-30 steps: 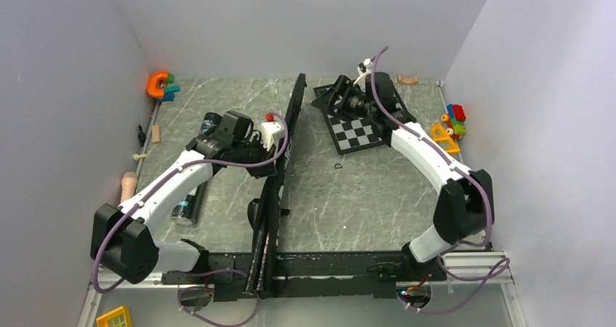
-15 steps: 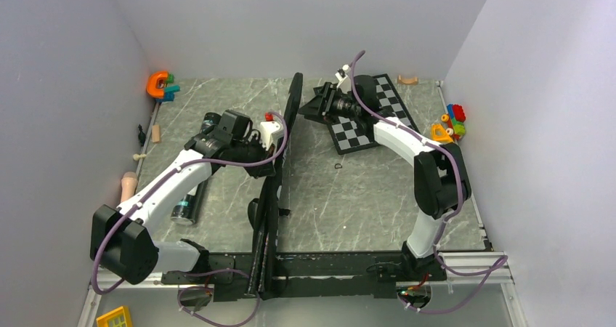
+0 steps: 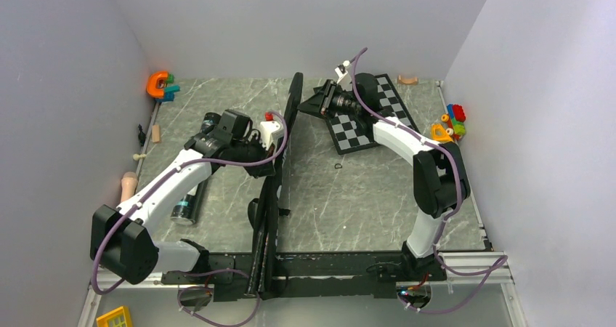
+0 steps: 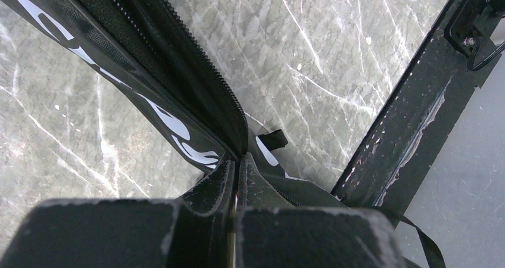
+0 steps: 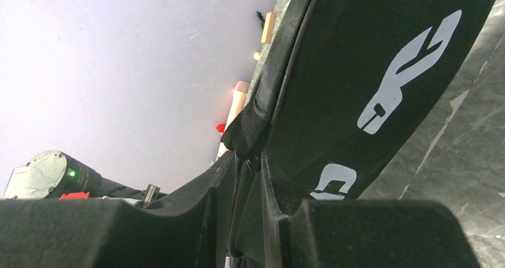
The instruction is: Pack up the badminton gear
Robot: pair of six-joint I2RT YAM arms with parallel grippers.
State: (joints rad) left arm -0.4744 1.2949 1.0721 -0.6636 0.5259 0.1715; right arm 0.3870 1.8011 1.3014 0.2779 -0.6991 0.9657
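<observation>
The black racket bag stands on its long edge. It runs from the bottom centre of the overhead view up to the top centre, between the two arms.

The left gripper is clamped on the bag about midway along. In the left wrist view its fingers are pressed together with no gap, pinching the bag's fabric where the zipper line comes in from the upper left.

The right gripper meets the bag's far end at the top centre of the overhead view, just left of the chessboard. In the right wrist view its fingers stand only a narrow slit apart. A black webbing tab from the bag's seam is at the fingertips, not yet pinched. The bag's white-printed side fills the upper right of that view.

A dark tube lies on the marbled table at lower left, beside the left arm and apart from the bag.
</observation>
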